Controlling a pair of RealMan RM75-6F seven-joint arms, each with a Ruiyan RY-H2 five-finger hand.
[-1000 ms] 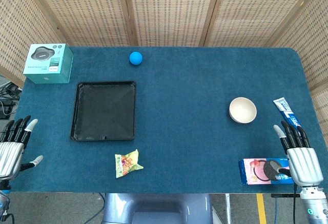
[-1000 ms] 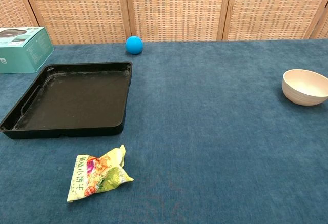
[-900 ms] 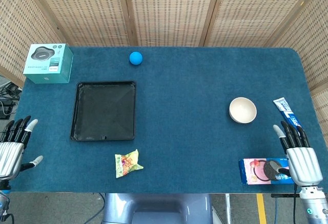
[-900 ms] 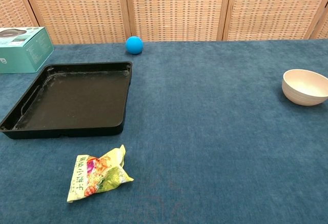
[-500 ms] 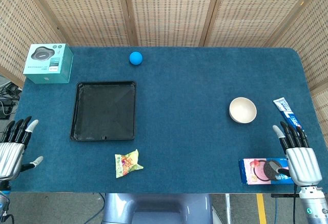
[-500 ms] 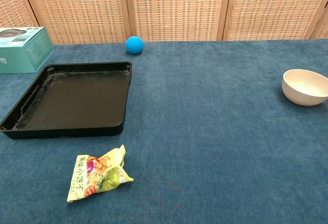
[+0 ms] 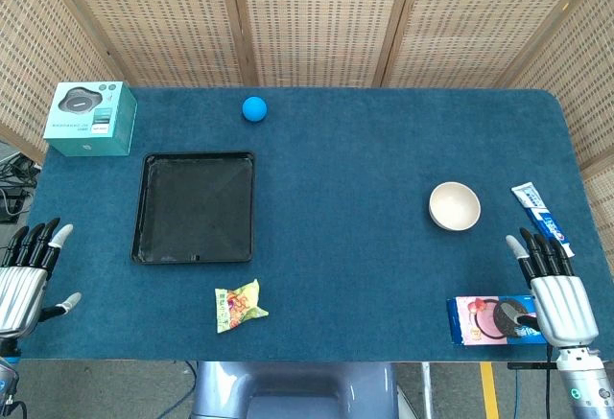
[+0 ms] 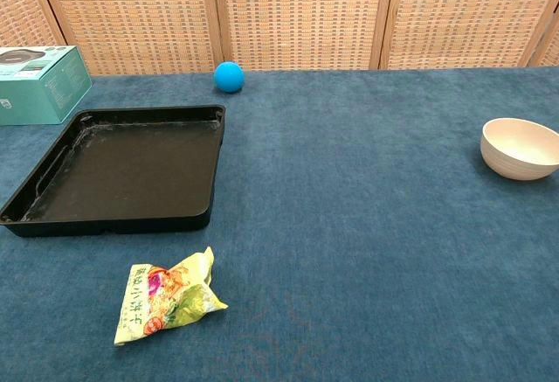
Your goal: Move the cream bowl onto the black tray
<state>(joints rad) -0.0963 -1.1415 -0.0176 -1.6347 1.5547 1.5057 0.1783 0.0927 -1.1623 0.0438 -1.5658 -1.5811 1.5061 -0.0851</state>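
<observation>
Covering the table (image 7: 365,151), blue cloth, wicker screens (image 7: 317,16) behind, both hands spread

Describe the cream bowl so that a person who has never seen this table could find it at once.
Start from the blue table and go to its right side, far from the black tray on the left. The bowl stands there upright and empty, just left of a toothpaste tube and beyond a flat snack packet. It is the only round, plain cream thing; its neighbours are long or flat and printed.
</observation>
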